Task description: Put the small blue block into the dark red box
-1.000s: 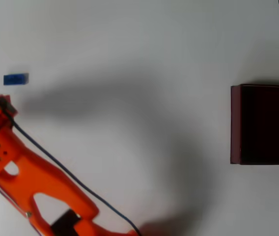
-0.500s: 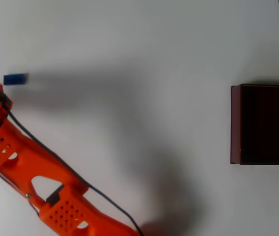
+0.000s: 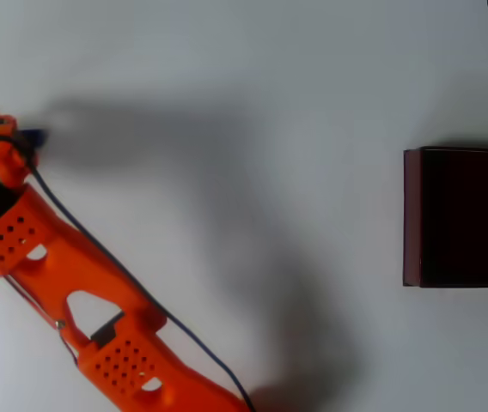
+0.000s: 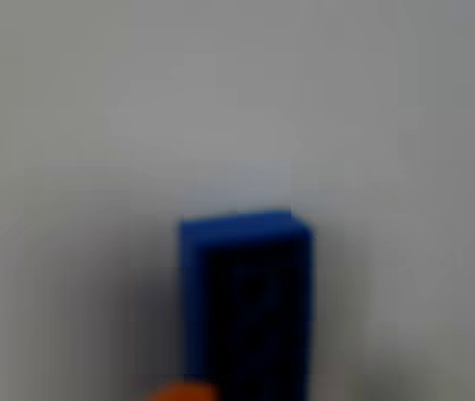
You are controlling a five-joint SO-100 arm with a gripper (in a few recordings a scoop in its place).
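We see bare white table (image 3: pixel 253 103) between the orange arm (image 3: pixel 64 275) at left and the dark red box (image 3: pixel 460 216) at right edge; nothing stands between them.

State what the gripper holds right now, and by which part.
Cannot be told. The orange arm covers most of the small blue block, and no fingers show clearly around it in the wrist view.

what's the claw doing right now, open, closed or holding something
Claw: cannot be told. It sits over the small blue block on the table, its fingers hidden from above and the wrist view too blurred.
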